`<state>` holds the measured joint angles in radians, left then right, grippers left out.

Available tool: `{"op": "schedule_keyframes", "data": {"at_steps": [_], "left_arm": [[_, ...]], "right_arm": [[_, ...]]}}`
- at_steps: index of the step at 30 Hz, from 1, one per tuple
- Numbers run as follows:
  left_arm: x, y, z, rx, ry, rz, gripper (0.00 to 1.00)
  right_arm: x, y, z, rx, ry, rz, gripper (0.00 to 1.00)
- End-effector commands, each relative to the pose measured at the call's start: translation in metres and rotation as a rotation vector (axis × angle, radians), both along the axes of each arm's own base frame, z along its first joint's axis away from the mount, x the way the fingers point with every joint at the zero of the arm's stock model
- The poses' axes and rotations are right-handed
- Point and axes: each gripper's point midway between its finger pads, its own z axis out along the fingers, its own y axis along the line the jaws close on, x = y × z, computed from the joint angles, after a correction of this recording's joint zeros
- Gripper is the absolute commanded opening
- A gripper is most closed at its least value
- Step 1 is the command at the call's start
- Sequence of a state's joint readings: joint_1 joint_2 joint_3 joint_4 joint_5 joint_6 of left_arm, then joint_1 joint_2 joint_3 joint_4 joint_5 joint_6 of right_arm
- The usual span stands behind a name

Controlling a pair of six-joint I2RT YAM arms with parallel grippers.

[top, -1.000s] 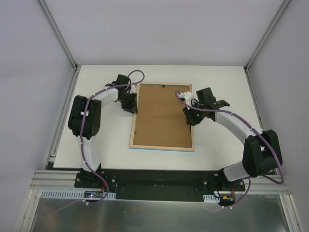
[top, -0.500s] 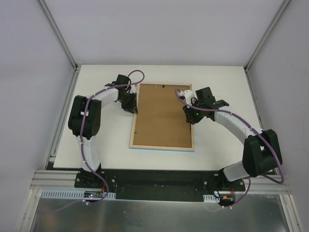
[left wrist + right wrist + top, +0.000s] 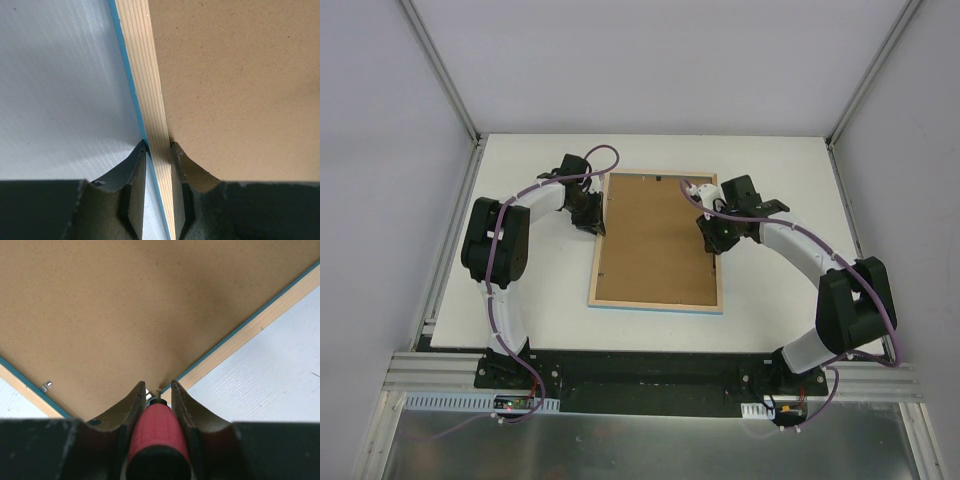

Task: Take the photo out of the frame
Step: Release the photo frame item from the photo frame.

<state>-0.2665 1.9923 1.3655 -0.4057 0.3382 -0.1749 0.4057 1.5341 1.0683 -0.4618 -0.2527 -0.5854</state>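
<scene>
Since a second earlier, the right arm had swung a little toward the far side of the counter (image 3: 770, 165), carrying the right gripper (image 3: 712, 240) further up along the right edge of the frame (image 3: 655, 303), while the left arm kept its place. That frame lay face down near the middle of the counter, its pale wood rim and brown backing board (image 3: 655, 240) facing up, so the photo could not be seen. From the left wrist, the left gripper (image 3: 158, 147) was clamped across the frame's left rim, one finger on each side. From the right wrist, the right gripper (image 3: 158, 387) was closed around a red-handled tool (image 3: 157, 432), whose tip met the board's edge by the rim.
</scene>
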Motion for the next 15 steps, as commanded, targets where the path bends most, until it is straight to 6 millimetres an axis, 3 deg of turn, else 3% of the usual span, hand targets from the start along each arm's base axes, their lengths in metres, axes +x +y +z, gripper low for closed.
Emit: {"op": "schedule_keyframes", "data": {"at_steps": [1,10,15], "left_arm": [[-0.0108,0.0141,-0.0328,0.065,0.068,0.019,0.00],[-0.0101,0.0158,-0.0332,0.075,0.065,0.027,0.00],[-0.0105,0.0158,-0.0330,0.075,0.066,0.029,0.00]], "right_arm": [[-0.0114,0.0085,0.0119,0.012,0.040,0.071,0.01],[-0.0211,0.0108,0.0106,-0.012,0.077,0.117,0.01],[-0.0112,0.0090,0.0080,-0.028,0.046,0.081,0.01]]}}
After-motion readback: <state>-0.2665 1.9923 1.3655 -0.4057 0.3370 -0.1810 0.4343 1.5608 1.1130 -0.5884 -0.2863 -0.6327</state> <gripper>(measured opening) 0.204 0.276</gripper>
